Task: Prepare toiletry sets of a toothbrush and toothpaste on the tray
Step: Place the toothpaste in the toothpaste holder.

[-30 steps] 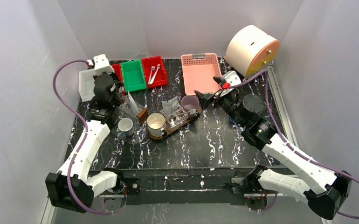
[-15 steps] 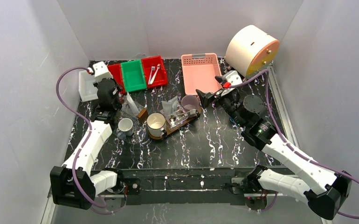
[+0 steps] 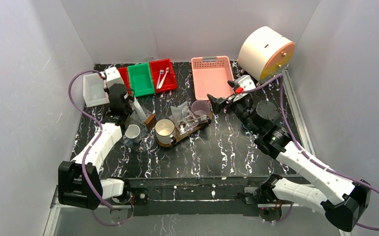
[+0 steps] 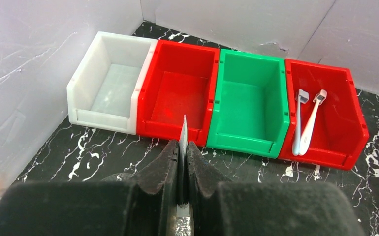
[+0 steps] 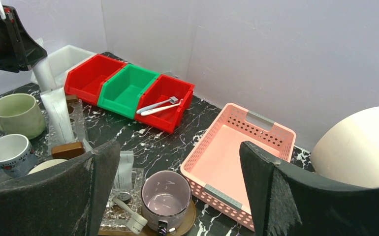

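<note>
Status — I'm seeing the left gripper [image 4: 181, 146] clamping tight on a white toothpaste tube [image 4: 183, 129]; right gripper [image 5: 178, 144] is hanging wide open, holding nothing.

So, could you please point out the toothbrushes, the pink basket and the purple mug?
toothbrushes [image 4: 297, 120]: left wrist view, mid-handle of one.
pink basket [image 5: 232, 157]: right wrist view, bare floor.
purple mug [image 5: 164, 196]: right wrist view, inside bottom.
</note>
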